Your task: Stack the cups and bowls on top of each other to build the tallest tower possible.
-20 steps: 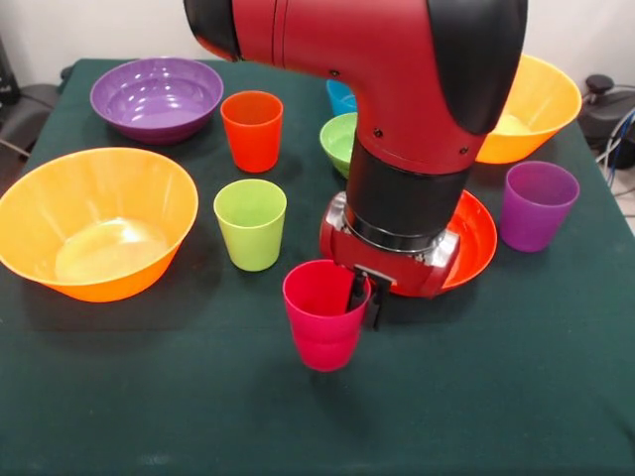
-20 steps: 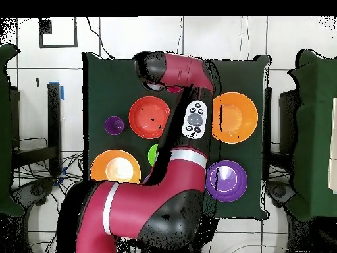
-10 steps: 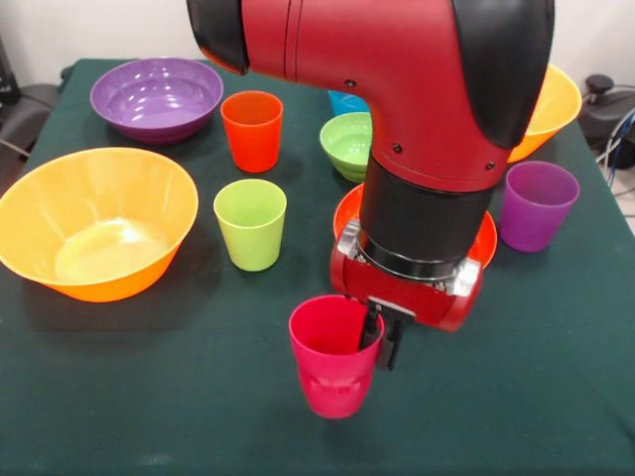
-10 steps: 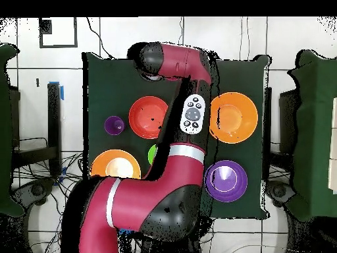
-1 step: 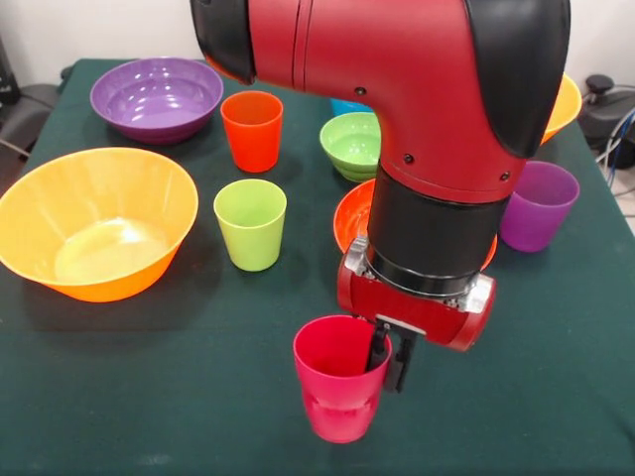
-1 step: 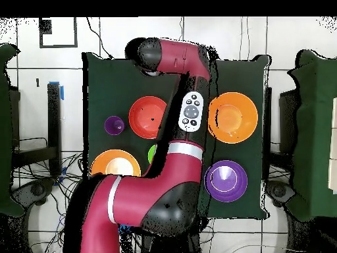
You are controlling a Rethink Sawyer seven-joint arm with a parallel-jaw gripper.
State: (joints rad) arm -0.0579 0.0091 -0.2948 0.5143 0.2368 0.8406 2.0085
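Jaws (image 5: 387, 364) are pinching crimson cup (image 5: 338, 387) by its rim | I am holding it upright near worktop's (image 5: 149, 397) front edge | likely for stacking.

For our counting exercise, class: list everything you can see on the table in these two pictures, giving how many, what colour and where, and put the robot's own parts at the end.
Large orange bowls: two; one at the front view's left, one mostly hidden behind the arm at upper right.
Purple bowl: one, far left corner.
Red-orange bowl: one, centre, partly behind the arm.
Small lime green bowl: one, behind the red-orange bowl.
Small blue bowl: one, only a sliver shows behind the green bowl.
Orange-red cup: one, upright beside the purple bowl.
Lime green cup: one, upright, centre left.
Purple cup: one, upright, right side.
Crimson cup: one, near edge, in the gripper.
Table: one, dark green cloth.
Arm: one, red and black.
Gripper: one, pinching the crimson cup's rim.
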